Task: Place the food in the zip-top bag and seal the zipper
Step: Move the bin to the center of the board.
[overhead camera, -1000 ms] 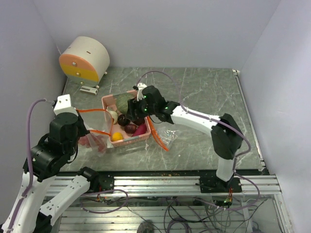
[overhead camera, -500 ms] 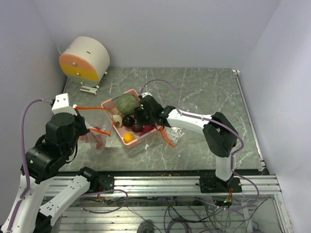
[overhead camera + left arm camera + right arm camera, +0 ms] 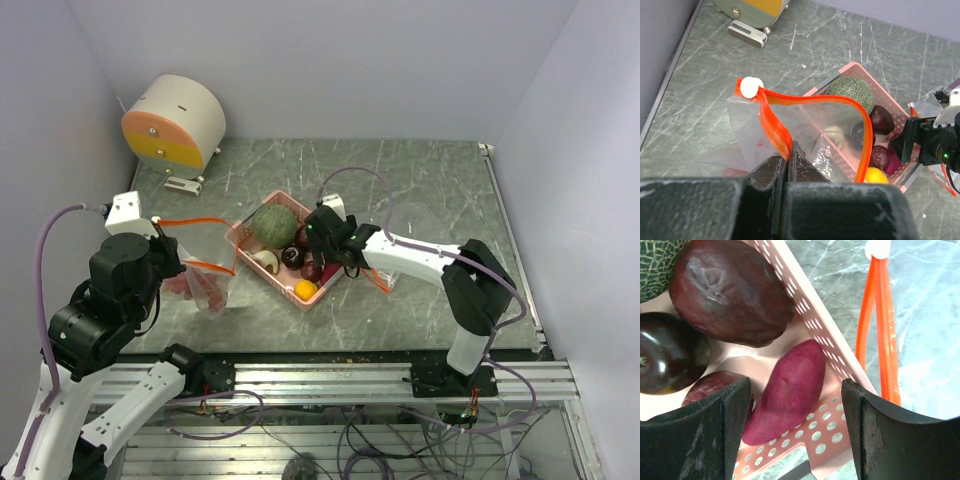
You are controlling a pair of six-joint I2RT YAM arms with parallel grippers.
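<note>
Green marble worktop (image 3: pixel 430 180) carries 1 pink basket (image 3: pixel 243 240) at centre, holding the food (image 3: pixel 274 222). Left of it the zip-top bag (image 3: pixel 820 120) gapes, its zipper (image 3: pixel 810 98) pinched by the left gripper (image 3: pixel 788 165). The right gripper (image 3: pixel 795 390) is spread over the basket's right wall.

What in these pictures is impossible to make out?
- Left wrist view: the zip-top bag, its bottom hidden behind the left gripper.
- Top view: reddish shapes behind that bag's crinkled plastic, too blurred to name.
- Right wrist view: the green fruit, cut off by the top-left corner.
</note>
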